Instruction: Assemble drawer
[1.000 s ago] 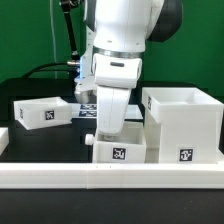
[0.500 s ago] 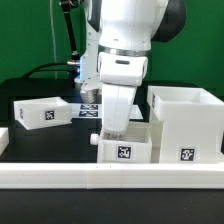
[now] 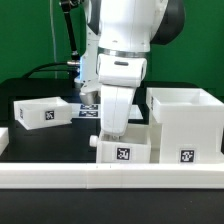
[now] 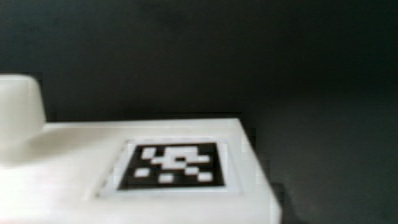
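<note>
- Judging by look, the middle tray [image 3: 124, 153] is a thin-walled white plastic box: light, stiff and smooth. It would probably slide or tip if pushed off-centre, and it could slip in a loose pinch.
- The tray sits at the front of the table [image 3: 40, 140], directly under the gripper [image 3: 106, 132], with its knob [image 3: 92, 143] pointing to the exterior view's left.
- The gripper's tips are at the tray's near-left top edge. The tray wall and the hand body hide them, so I cannot tell whether the fingers are spread or pinched on the wall.
- The wrist view is blurred. It shows only the tray's tag [image 4: 175, 165] on a white face and a pale rounded shape [image 4: 15, 110] that I cannot identify.
- The best place to grip is probably across one upright wall, near its middle, so the tray hangs level. The knob looks too small and round for a secure grip.
- The housing [image 3: 186, 125] stands just to the exterior view's right of the tray, open side up. It is bigger and likely heavier. I cannot tell whether the two touch.
- The left tray [image 3: 42, 112] lies well apart, further back on the exterior view's left.
- A long rail [image 3: 60, 178] runs just in front of the tray, so there is little room to move forward.
- The dark table between the two trays is open, and that looks like the safest direction to move or turn the tray.
- Near the housing, the tray's corner could catch on the housing wall and push it out of place.
</note>
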Motion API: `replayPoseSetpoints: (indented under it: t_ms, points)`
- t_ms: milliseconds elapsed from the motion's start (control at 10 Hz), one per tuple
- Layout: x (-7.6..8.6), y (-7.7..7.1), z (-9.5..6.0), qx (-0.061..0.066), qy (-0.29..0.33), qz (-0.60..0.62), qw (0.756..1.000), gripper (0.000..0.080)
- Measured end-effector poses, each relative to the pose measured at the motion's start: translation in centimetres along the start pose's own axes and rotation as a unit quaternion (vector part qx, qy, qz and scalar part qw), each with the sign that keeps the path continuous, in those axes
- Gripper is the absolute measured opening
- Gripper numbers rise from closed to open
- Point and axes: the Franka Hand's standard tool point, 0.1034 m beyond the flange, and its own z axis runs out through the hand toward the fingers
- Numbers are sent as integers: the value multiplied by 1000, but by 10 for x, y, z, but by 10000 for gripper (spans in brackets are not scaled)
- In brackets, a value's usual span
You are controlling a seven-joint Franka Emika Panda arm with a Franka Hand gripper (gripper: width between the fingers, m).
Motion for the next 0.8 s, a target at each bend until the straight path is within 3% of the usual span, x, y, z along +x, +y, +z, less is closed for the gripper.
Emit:
replayPoseSetpoints:
  t_ms: [800]
  points:
    - [2, 12, 1, 2, -7, -13, 1000, 41]
